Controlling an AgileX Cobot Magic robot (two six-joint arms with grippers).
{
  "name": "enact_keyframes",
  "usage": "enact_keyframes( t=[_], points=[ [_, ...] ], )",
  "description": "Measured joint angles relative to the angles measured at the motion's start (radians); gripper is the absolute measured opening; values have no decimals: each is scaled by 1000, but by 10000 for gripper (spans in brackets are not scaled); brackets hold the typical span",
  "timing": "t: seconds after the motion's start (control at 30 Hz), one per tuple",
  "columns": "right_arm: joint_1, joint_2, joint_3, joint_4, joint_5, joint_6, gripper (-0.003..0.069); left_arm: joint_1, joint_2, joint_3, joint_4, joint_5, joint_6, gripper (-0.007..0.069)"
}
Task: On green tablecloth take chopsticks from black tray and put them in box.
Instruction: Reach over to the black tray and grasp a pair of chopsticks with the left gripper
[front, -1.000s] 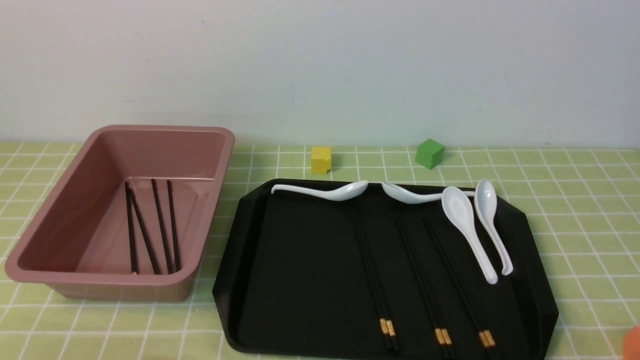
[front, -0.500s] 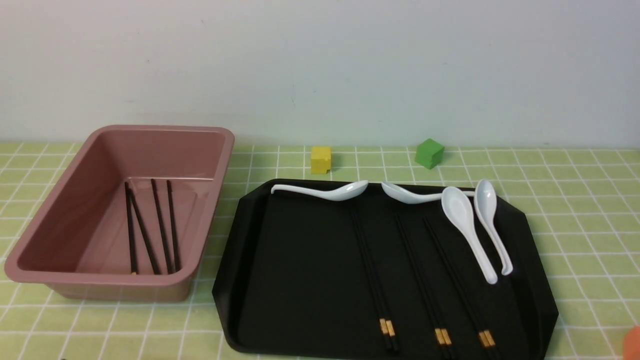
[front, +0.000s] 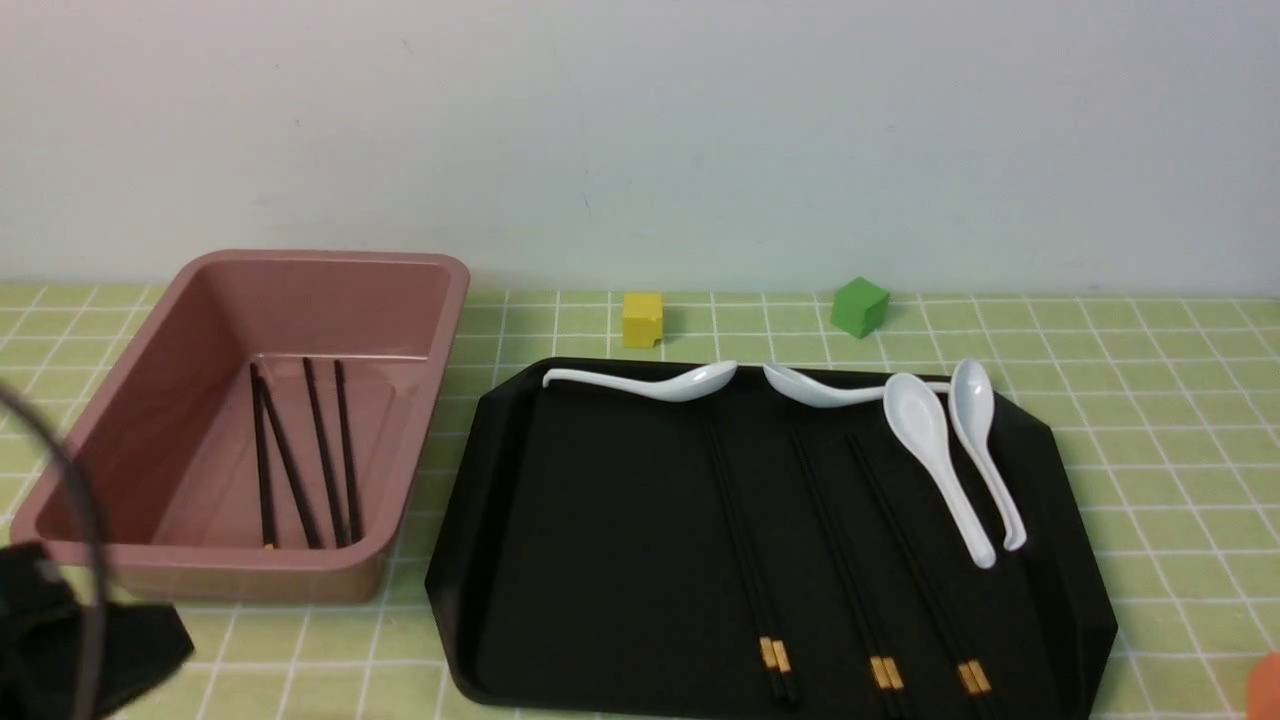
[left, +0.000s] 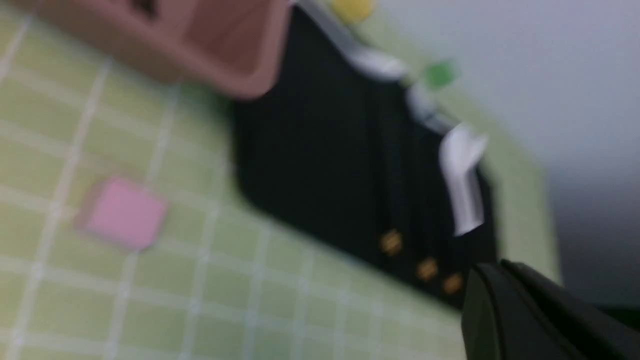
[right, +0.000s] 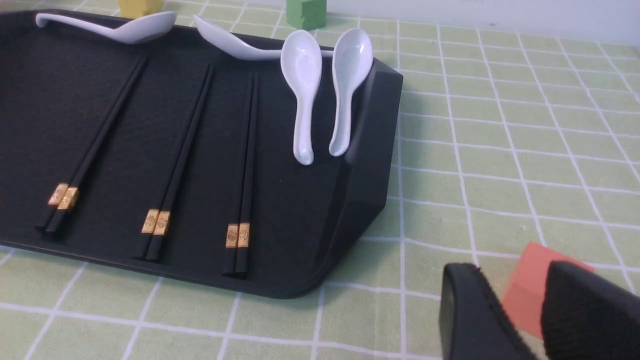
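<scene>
Chopsticks (right: 183, 152) are awaiting pickup on the black tray (right: 367, 170); my right end effector (right: 507, 275) is hanging part-open, empty, beside it.

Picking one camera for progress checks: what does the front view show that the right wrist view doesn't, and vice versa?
Front view only: the pink box with four chopsticks inside, and a blurred part of the left arm. Right wrist view only: the open right pincer, framing an orange-red cube that the front view clips to a sliver. Both: the black tray with three chopstick pairs and four white spoons, the yellow cube, the green cube, the green tablecloth.
</scene>
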Motion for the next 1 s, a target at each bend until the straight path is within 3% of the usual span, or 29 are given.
enact_keyframes(
  t=[0.1, 0.2, 0.37, 0.6, 0.67, 0.8, 1.0],
  points=[
    [0, 0, 0, 0, 0, 0, 239, 0, 234, -115, 107, 213, 15, -13],
    [0, 0, 0, 0, 0, 0, 239, -1, 396, -193, 105, 283, 40, -13],
    [0, 0, 0, 0, 0, 0, 239, -117, 537, -278, 44, 233, 34, -13],
    [0, 0, 0, 0, 0, 0, 239, -398, 761, -452, 162, 141, -185, 11],
    [0, 0, 0, 0, 0, 0, 239, -439, 830, -513, 206, 144, -234, 44],
    [0, 0, 0, 0, 0, 0, 239, -544, 1045, -721, 315, 195, -291, 187],
    [0, 0, 0, 0, 0, 0, 239, -606, 1317, -1008, 347, 265, -325, 360]
  ],
)
